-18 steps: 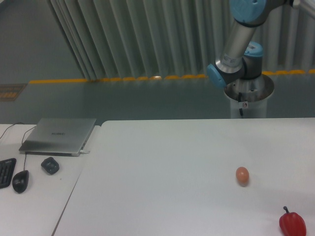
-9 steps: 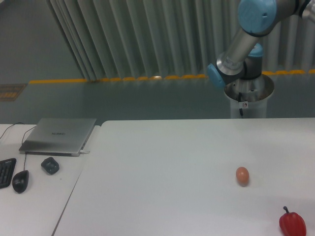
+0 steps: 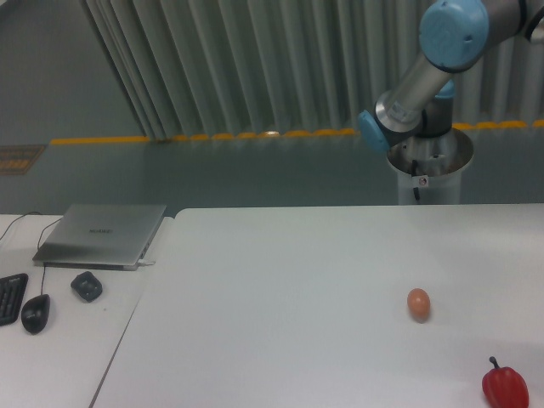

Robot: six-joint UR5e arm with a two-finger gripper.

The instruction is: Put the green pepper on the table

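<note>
The pincer is out of the picture, so whether it is open or closed, or has hold of anything, cannot be told — only the arm (image 3: 425, 72), its elbow and shoulder joints, shows at the upper right behind the table (image 3: 280, 297). The green pepper is nowhere in view either; it may be with the unseen pincer, but that is a guess. The risk I judge greatest is a set-down onto the brown egg (image 3: 418, 304) or the red pepper (image 3: 505, 388) at the right — a nudge could send the egg rolling. The laptop (image 3: 102, 235) and mouse (image 3: 35, 313) on the side desk (image 3: 59, 357) lie well apart from that area.
</note>
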